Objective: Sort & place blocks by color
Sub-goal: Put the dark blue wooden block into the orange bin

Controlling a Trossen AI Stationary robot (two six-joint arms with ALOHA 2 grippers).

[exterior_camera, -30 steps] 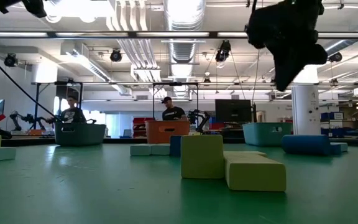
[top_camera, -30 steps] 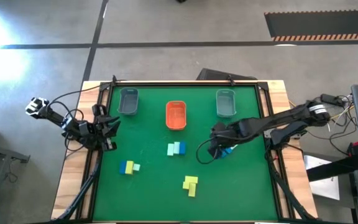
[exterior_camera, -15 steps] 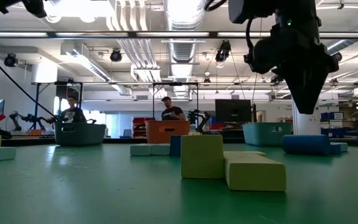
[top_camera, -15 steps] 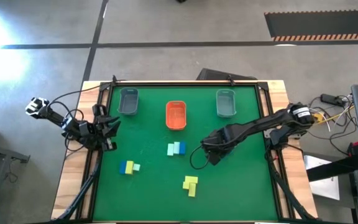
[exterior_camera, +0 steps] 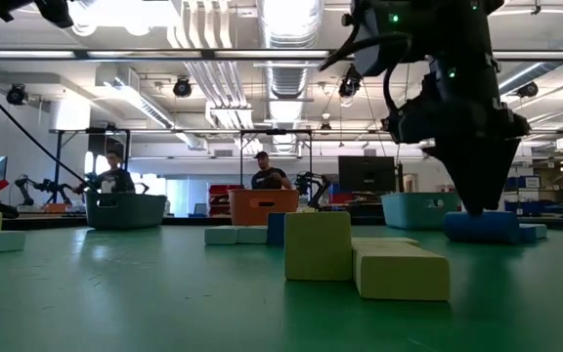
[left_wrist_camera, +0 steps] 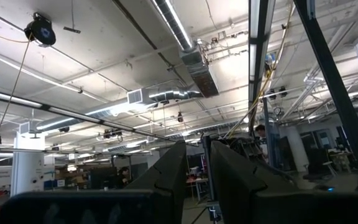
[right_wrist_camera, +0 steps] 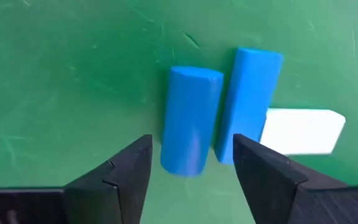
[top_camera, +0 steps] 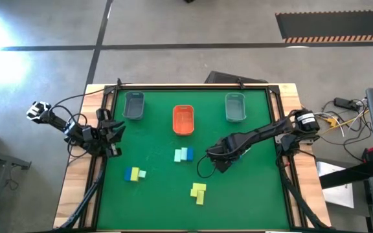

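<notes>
My right gripper (right_wrist_camera: pixel 194 165) hangs open, pointing straight down, just above two dark blue blocks (right_wrist_camera: pixel 188 118) (right_wrist_camera: pixel 248 99) that lie side by side on the green mat. A pale mint block (right_wrist_camera: pixel 300 130) touches the second one. The fingers stand on either side of the first blue block's near end without touching it. In the low view the gripper (exterior_camera: pixel 477 196) hovers over the blue block (exterior_camera: pixel 482 227). In the high view the arm hides them. My left gripper (top_camera: pixel 113 131) waits at the table's left edge, tilted upward, with a narrow gap between its fingers and nothing in it.
Along the far edge stand a grey tray (top_camera: pixel 134 105), an orange tray (top_camera: pixel 183 120) and a second grey tray (top_camera: pixel 236 107). A mint and blue cluster (top_camera: pixel 184 154) lies mid-table. A blue, yellow and mint cluster (top_camera: pixel 135 173) sits at the near left. Yellow blocks (top_camera: pixel 198 192) lie near the front.
My right gripper has come down toward the mat and gone a little toward the table's near edge. It has tipped until it points straight down over the blue blocks. The blocks have not moved.
</notes>
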